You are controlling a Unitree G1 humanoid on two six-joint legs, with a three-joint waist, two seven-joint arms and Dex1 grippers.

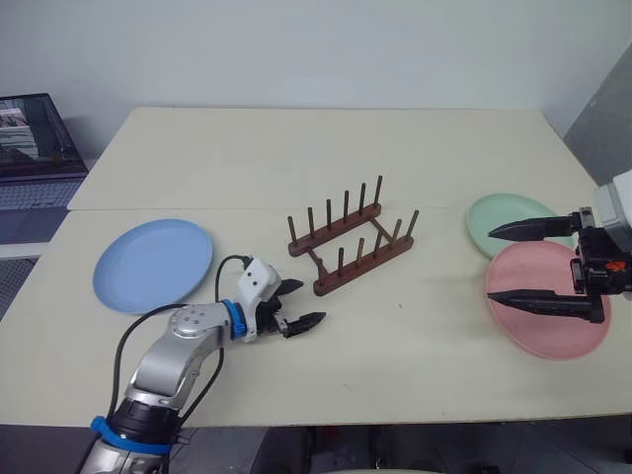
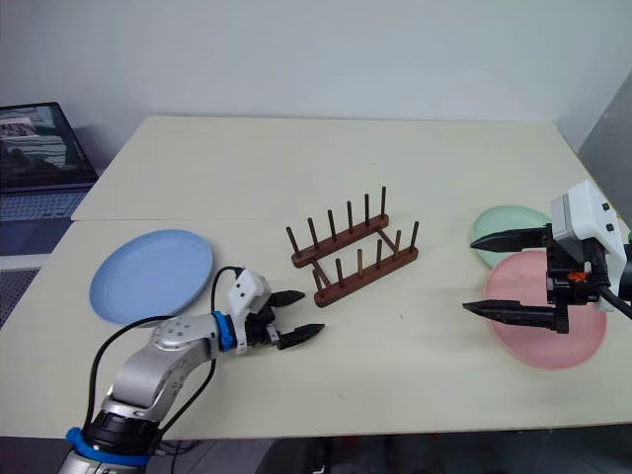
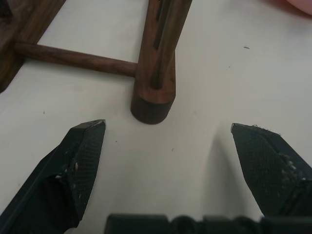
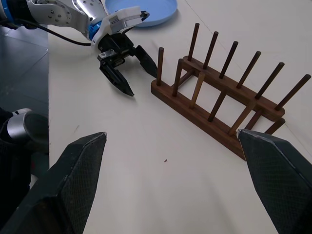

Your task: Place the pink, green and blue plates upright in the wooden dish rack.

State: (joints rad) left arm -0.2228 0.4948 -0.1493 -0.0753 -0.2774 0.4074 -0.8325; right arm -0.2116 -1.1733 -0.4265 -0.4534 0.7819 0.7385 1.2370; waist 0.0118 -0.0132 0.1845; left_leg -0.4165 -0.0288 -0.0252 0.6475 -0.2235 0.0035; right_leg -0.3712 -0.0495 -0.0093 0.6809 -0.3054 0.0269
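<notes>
The dark wooden dish rack (image 1: 351, 237) stands empty mid-table. A light blue plate (image 1: 153, 264) lies flat to its left. On the right the pink plate (image 1: 563, 331) lies flat and overlaps the edge of the green plate (image 1: 499, 219) behind it. My left gripper (image 1: 296, 305) is open, low over the table just short of the rack's near-left end (image 3: 152, 105). My right gripper (image 1: 518, 265) is open and raised over the pink and green plates, pointing toward the rack (image 4: 229, 105). Neither gripper holds anything.
A laptop (image 1: 35, 148) sits on a low surface beyond the table's left edge. A seam (image 1: 247, 208) runs across the tabletop behind the rack. A grey panel (image 1: 604, 128) stands at the far right.
</notes>
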